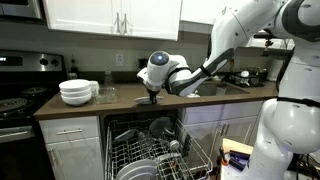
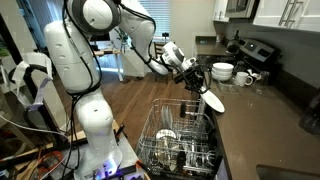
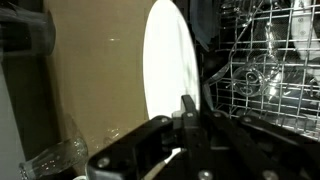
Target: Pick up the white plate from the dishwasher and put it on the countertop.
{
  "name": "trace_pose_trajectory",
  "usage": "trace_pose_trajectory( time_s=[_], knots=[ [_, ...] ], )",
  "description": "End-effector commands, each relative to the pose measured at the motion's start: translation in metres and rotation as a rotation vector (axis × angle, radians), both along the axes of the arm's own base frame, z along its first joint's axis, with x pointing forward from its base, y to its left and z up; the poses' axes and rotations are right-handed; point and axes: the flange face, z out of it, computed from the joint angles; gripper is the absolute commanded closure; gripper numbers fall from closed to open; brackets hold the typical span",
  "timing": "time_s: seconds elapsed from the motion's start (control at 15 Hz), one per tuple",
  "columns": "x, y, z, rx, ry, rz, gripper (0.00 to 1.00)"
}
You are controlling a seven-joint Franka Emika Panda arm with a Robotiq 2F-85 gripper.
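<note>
Several deep white bowls [image 1: 76,92] sit stacked at the left end of the countertop [image 1: 120,106], just right of the black stove [image 1: 18,100]. A clear glass [image 1: 106,94] stands beside the stack. The countertop is flat, dark brown and smooth, with white cabinets [image 1: 72,140] under it.

Right of the glass, the gripper [image 1: 152,93] hangs at the countertop's near edge, above the open dishwasher [image 1: 150,124]. In the wrist view its dark fingers [image 3: 186,108] are clenched on the lower rim of the white plate [image 3: 168,75]. The plate is round, shallow, plain and glossy. It stands on edge with the brown countertop behind it. In an exterior view the white plate [image 2: 212,100] is tilted, clear of the rack [image 2: 180,135] and next to the countertop's edge. I cannot tell if it touches the countertop.

Below and to the right, the dishwasher's grey wire rack is pulled out. It holds pale plates [image 1: 135,168] at its near left and clear glassware [image 3: 250,75] among the wires. The white arm [image 1: 240,40] reaches in from the far right.
</note>
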Motion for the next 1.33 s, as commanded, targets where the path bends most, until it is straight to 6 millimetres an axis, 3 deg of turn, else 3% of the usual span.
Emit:
trace_pose_trajectory(
  time_s=[0.0,0.47,1.27],
  knots=[
    [0.001,0.001,0.002,0.014,-0.001,-0.009,0.95],
    [0.004,-0.001,-0.001,0.003,-0.019,-0.004,0.95],
    [0.034,-0.045,-0.022,-0.089,-0.125,-0.083,0.95]
  ],
)
